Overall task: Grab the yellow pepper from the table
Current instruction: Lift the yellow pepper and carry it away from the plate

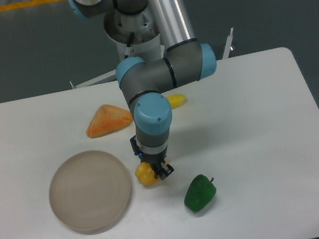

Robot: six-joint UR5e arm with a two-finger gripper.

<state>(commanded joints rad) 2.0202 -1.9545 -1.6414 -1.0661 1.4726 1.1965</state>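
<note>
1. The claw (156, 170) is down over the yellow pepper (145, 174), which sits on the bench (254, 118) between the plate (90, 190) and the green pepper (199, 193).
2. Whether its fingers have clamped cannot be told.
3. Squeeze the lumpy body centrally, then lift straight up.

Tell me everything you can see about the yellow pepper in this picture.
The yellow pepper is small, lumpy and yellow-orange, with a glossy look. It lies on the white table, right of the round plate and left of the green pepper. The gripper covers its right side, so its stem is hidden. Whether the fingers grip it cannot be told.
</note>
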